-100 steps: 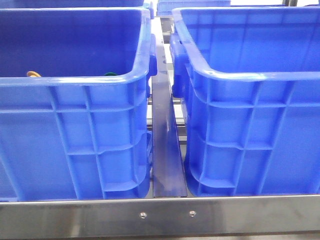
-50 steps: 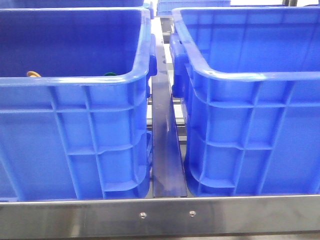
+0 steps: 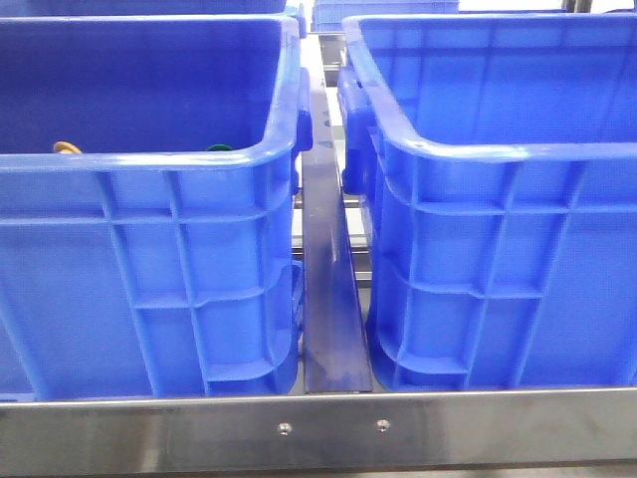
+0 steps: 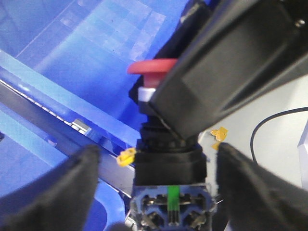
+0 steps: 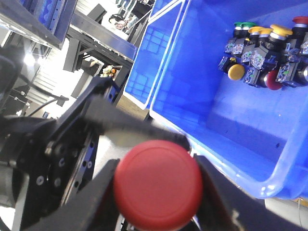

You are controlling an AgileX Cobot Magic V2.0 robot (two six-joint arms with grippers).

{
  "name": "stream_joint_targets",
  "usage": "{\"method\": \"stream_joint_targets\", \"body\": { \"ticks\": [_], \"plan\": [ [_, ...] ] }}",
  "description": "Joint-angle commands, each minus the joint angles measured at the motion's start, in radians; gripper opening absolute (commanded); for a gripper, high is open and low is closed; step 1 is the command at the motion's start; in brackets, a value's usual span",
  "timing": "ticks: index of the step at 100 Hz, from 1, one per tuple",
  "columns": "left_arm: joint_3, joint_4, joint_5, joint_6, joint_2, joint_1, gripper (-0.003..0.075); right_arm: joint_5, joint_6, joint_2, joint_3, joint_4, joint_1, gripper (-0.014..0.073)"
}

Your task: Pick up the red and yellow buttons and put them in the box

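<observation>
A steel-edged bench (image 3: pixel 318 428) is carrying two deep blue crates side by side. The left crate (image 3: pixel 149 269) is sitting toward the left edge, the right crate (image 3: pixel 508 259) toward the right edge, a dark metal rail (image 3: pixel 333 299) running between them.

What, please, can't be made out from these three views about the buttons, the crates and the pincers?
- Front view: both arms are out of frame; the left crate's near wall hides its floor, so only slivers of a yellow cap and a green cap show.
- Left wrist view: a black part crosses the red button, hiding half its cap.
- Right wrist view: the same red button fills the foreground, blurred, covering the right pincer's fingertips; the piled buttons run off the edge.
</observation>
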Motion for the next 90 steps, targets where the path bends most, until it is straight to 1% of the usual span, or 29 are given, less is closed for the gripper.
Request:
{"method": "stream_joint_targets", "body": {
  "ticks": [1, 25, 44, 59, 73, 80, 81, 90],
  "plan": [
    [-0.028, 0.008, -0.058, -0.002, -0.034, -0.008, 0.0533, 0.034, -0.025, -0.009, -0.038, 0.08, 0.001, 0.0199],
    [-0.028, 0.008, 0.001, -0.002, -0.047, -0.008, 0.0533, -0.036, -0.049, -0.01, -0.042, 0.081, 0.0, 0.0199],
    [-0.028, 0.008, -0.023, -0.004, -0.113, -0.006, 0.0533, -0.091, -0.074, -0.011, -0.052, 0.083, 0.0, 0.0199],
    [-0.028, 0.034, -0.017, -0.029, -0.172, 0.005, 0.0533, -0.153, -0.084, -0.011, -0.052, 0.083, 0.0, 0.0199],
    [-0.026, 0.052, -0.005, -0.043, -0.21, 0.084, 0.0533, -0.181, -0.09, -0.011, -0.052, 0.083, 0.0, 0.0199],
    [-0.013, 0.052, -0.005, -0.043, -0.229, 0.154, 0.0533, -0.189, -0.092, -0.011, -0.052, 0.083, 0.0, 0.0199],
    [-0.009, 0.052, -0.005, -0.043, -0.232, 0.177, 0.0533, -0.189, -0.093, -0.011, -0.052, 0.083, 0.0, 0.0199],
    [0.033, 0.05, -0.007, -0.045, -0.25, 0.279, 0.0533, -0.193, -0.102, -0.011, -0.052, 0.083, 0.0, 0.0199]
  ]
}}
